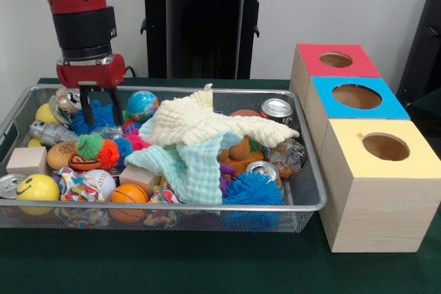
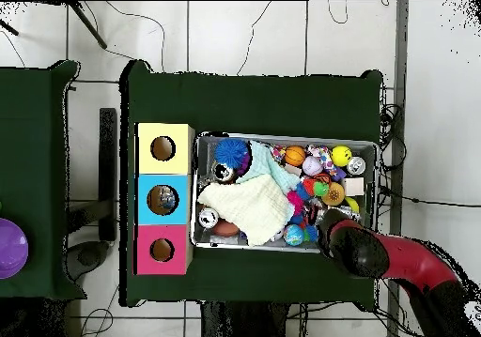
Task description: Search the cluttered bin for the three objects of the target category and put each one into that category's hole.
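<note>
The bin (image 1: 207, 208) is a silver mesh tray full of toys; it also shows in the overhead view (image 2: 282, 136). My gripper (image 1: 100, 111) hangs open at the bin's back left corner, its black fingers (image 1: 87, 109) on either side of a blue spiky ball (image 1: 100, 119). Nothing is held. Three wooden boxes stand to the right of the bin, each with a round hole: red top (image 1: 335, 60), blue top (image 1: 355, 96), yellow top (image 1: 382, 148). In the overhead view my arm (image 2: 376, 253) covers the gripper.
A cream cloth (image 1: 207, 125) and a mint cloth (image 1: 189, 166) cover the bin's middle. Around them lie a globe ball (image 1: 142, 105), three cans (image 1: 277, 109) (image 1: 262, 170), a smiley ball (image 1: 37, 187), a basketball (image 1: 129, 194), a baseball (image 1: 100, 182) and wooden blocks (image 1: 27, 160).
</note>
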